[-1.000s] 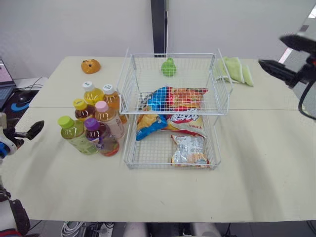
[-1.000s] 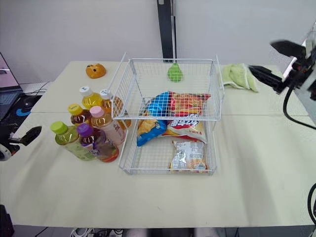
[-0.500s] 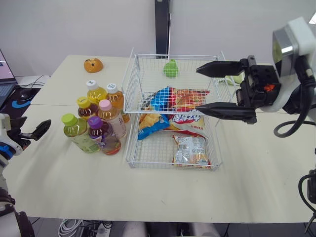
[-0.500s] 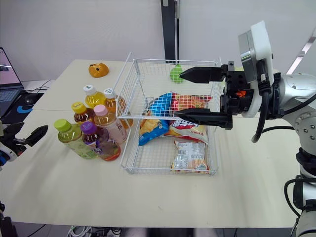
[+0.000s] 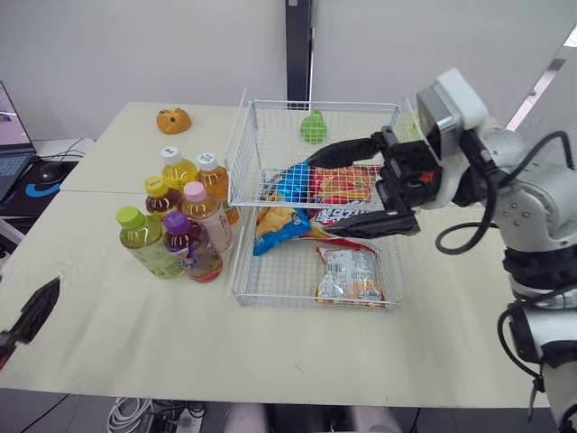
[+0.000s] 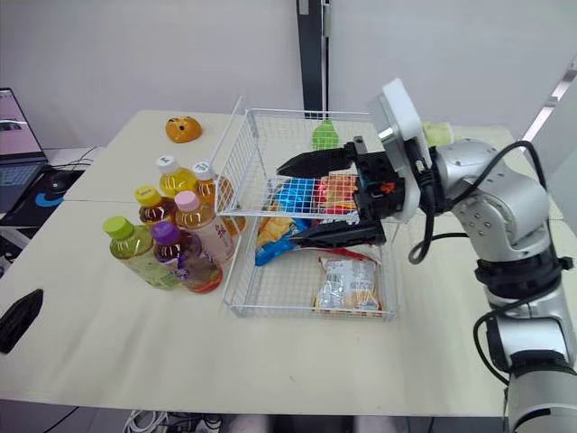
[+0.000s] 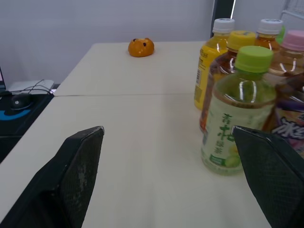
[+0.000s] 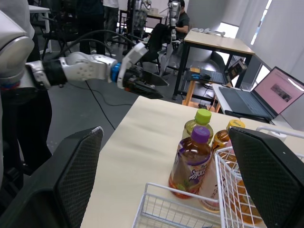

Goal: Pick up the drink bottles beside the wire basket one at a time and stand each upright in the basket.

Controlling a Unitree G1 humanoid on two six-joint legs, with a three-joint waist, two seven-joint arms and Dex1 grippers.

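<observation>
My right tool (image 5: 320,197) is released, jaws wide, over the wire basket (image 5: 315,305). Bottles (image 5: 180,221) bunched on bench (image 5: 451,307) just past its tips, outside the basket wall. Risk: lower finger snags wire, or I topple packed neighbours. Left tool (image 7: 166,140) also released.

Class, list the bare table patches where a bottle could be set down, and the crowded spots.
Free: the table's front strip before the wire basket and bottles; the stretch between bottles and orange toy. Crowded: basket, with snack bags.
</observation>
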